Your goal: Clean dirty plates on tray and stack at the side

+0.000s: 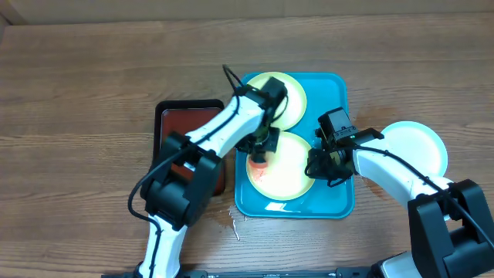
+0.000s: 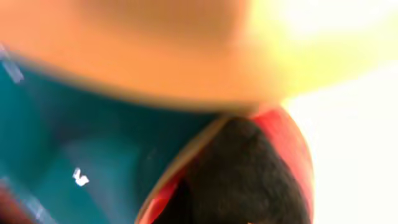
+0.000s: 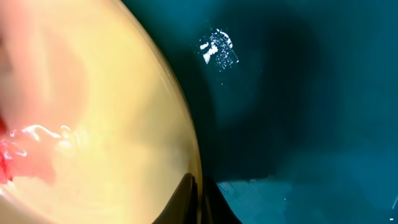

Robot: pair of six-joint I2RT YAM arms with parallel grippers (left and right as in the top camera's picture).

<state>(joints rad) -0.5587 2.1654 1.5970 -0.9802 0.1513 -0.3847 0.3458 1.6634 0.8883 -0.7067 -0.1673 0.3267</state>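
On a wooden worktop (image 1: pixel 77 93), the teal tray (image 1: pixel 336 205) carries two yellow-green plates, far plate (image 1: pixel 293 104) and near plate (image 1: pixel 289 174); a blue-rimmed plate (image 1: pixel 421 147) sits off to the right. The left gripper (image 1: pixel 261 148) pinches a red-orange pad (image 1: pixel 258 160) on the near plate's smears (wiping, apparently), while the right gripper (image 1: pixel 318 164) clamps its rim. The next move likely calls for scrubbing it clean, then lifting it aside.

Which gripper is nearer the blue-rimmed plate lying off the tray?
Right. The right gripper sits at the right edge of the nearer yellow plate on the tray, the side facing the blue-rimmed plate. The left gripper is over that plate's left part, farther off.
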